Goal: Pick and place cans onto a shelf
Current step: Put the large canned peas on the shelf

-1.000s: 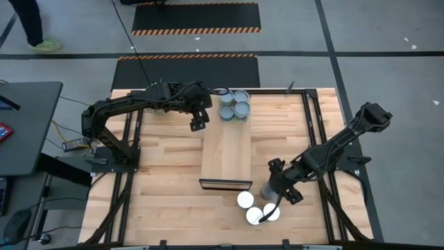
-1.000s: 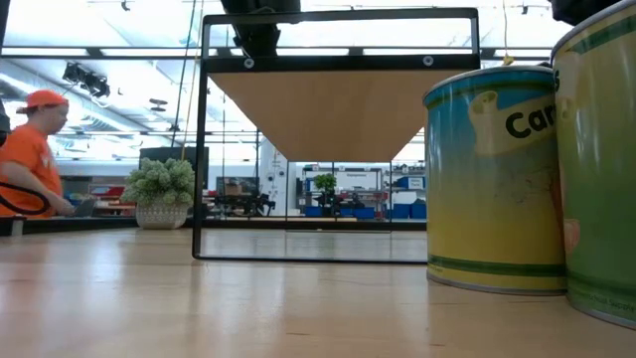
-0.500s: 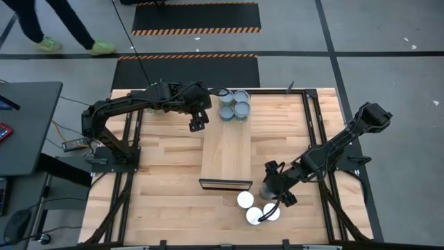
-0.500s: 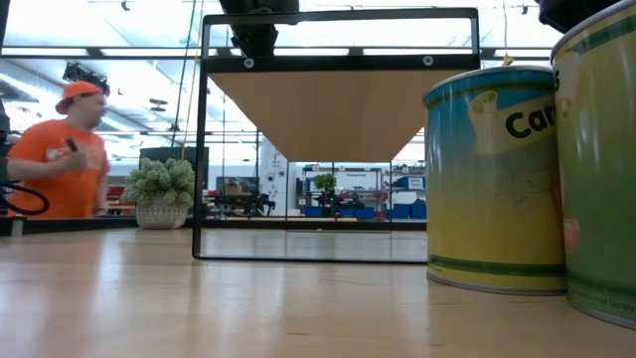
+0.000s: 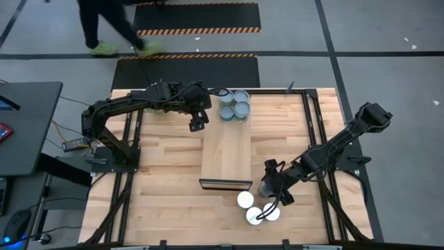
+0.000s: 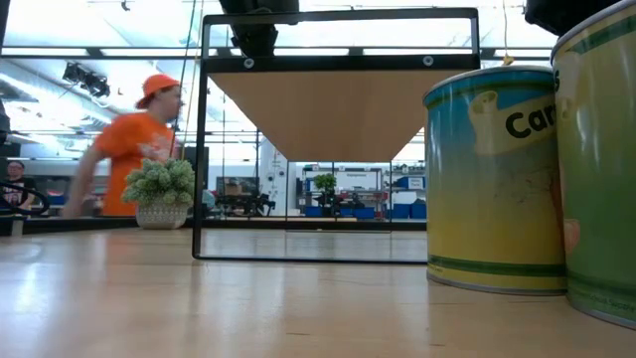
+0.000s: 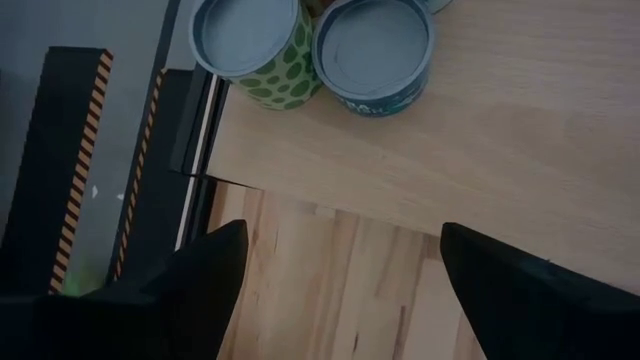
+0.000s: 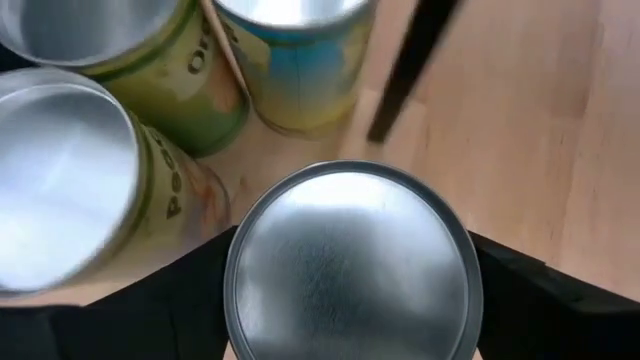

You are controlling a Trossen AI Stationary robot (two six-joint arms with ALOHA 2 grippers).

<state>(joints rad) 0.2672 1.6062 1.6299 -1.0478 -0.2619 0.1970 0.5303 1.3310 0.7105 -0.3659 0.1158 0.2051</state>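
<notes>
Our right gripper (image 5: pixel 269 186) seems clamped on a can (image 8: pixel 350 262) near the table's (image 5: pixel 173 208) front edge; our left gripper (image 5: pixel 196 122) hangs parted.

right tool (image 5: pixel 272 186) — edged toward shelf (image 5: pixel 227 157) | person (image 6: pixel 134 149) — walked rightward

Even, bright overhead light fills the scene, and shadows on the table (image 5: pixel 173 149) are soft. At table height, glare from ceiling lights washes out the room behind; a person (image 6: pixel 134 149) walking there is smeared by motion. The near cans (image 6: pixel 494 179) loom large. A can top (image 8: pixel 350 265) shines softly, slightly blurred.
</notes>
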